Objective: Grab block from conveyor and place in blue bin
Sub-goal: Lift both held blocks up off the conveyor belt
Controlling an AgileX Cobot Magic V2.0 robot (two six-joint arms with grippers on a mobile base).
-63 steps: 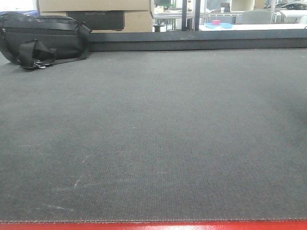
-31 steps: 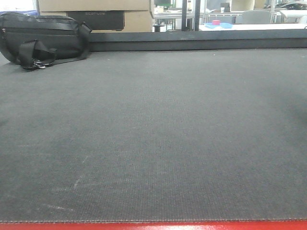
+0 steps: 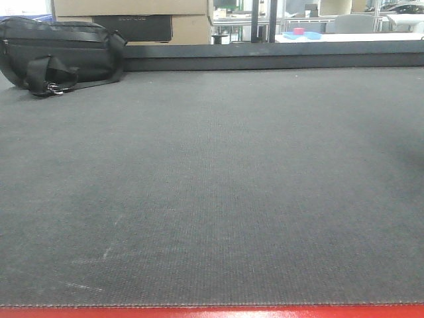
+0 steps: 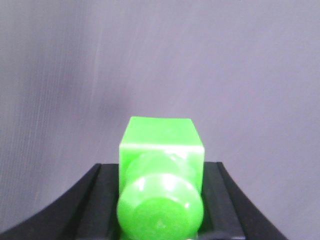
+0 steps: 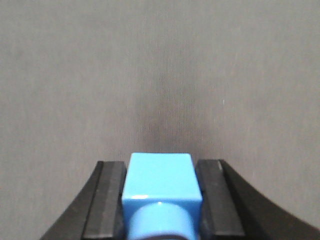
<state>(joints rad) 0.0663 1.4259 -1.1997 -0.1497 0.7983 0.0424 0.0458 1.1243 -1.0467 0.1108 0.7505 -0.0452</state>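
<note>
Left gripper (image 4: 161,170): black fingers (image 4: 95,200) clamped on both sides of green block (image 4: 161,137). Right gripper (image 5: 161,167): padded fingers (image 5: 107,200) pressed against blue block (image 5: 161,175), camera pointing down.

**Colours and patterns**

Conveyor (image 3: 212,199): dark grey, fine woven texture, faint pale scuffs, red front edge.
Bag (image 3: 59,56): black.
Boxes (image 3: 129,6): tan.
Left pincer (image 4: 160,172): black, glossy green block (image 4: 161,140) between its fingers.
Right pincer (image 5: 161,175): black, light blue block (image 5: 161,181) between its fingers.
</note>
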